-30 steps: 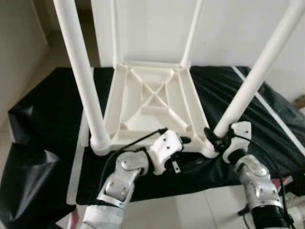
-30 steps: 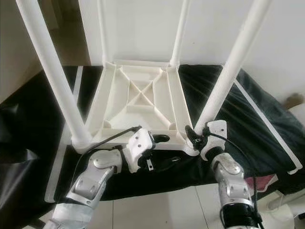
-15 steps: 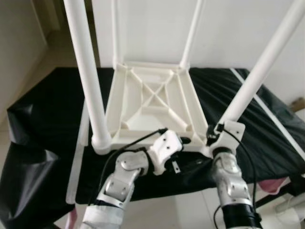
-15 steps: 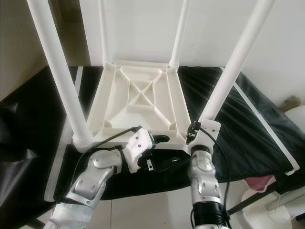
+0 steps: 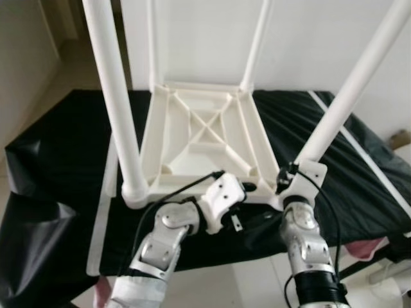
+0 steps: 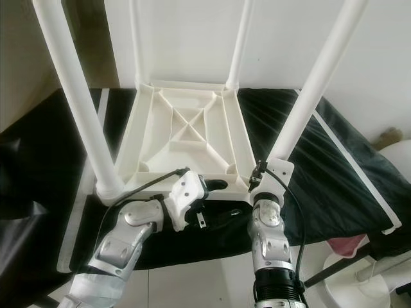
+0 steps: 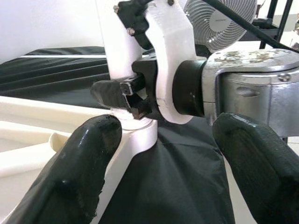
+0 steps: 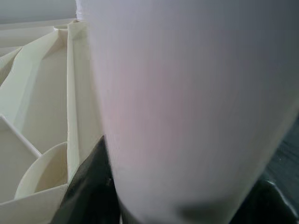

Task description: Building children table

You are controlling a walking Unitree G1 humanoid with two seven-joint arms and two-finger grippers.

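Both silver arms raised forward, wrists bent inward. Left claw point(image 5: 247, 189) reaching toward the right one, black fingers point(image 7: 79, 168) spread wide apart. Right claw point(image 7: 122, 95) clamped around the base of the near-right table leg point(image 5: 347, 102), one finger point(image 8: 88, 186) pressed against it.

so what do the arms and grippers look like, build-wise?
Both arms are silver segmented metal with black joints. The left arm and right arm each end in a white plastic wrist housing. Black cables loop along both. Fingers are long, black and matte, with rounded, slightly rough tips.
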